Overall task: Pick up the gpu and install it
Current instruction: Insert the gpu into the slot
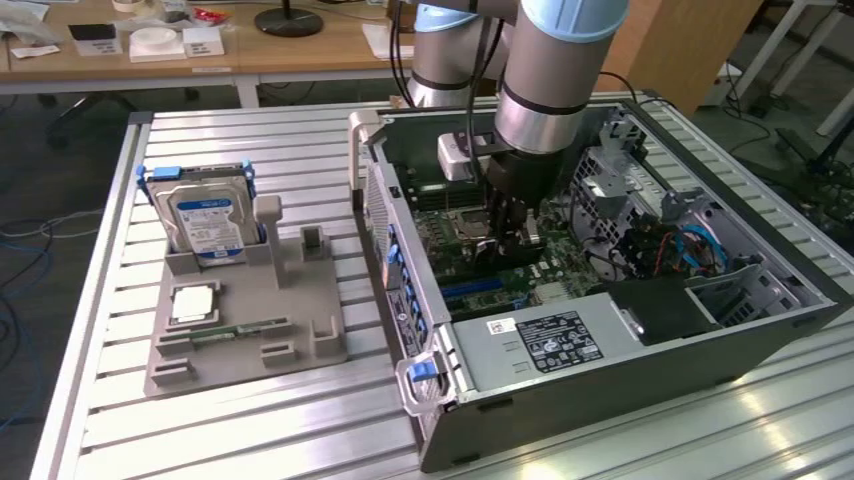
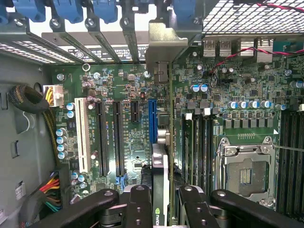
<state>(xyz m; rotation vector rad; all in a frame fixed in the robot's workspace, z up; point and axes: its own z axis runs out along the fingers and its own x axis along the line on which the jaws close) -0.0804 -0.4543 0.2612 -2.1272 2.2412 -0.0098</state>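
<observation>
- Left of the exterior view: a grey fixture [image 1: 240, 320] sits on the slatted table [image 1: 107, 420]. A hard drive [image 1: 207, 225] with a blue label stands upright in it; a small green memory stick [image 1: 240, 330] lies in a lower slot.
- Centre of the exterior view: the open computer case [image 1: 601, 330] lies on its side. The arm [image 1: 554, 80] reaches down into it over the motherboard [image 1: 467, 250].
- Wrist view, lower centre: the gripper [image 2: 160, 199] pinches the gpu [image 2: 160, 190] edge-on between its black fingers [image 2: 137, 204].
- The card's metal bracket [image 2: 164, 45] stands at the rear slot openings, beside the blue slot [image 2: 152, 121]; whether the card is seated cannot be confirmed.
</observation>
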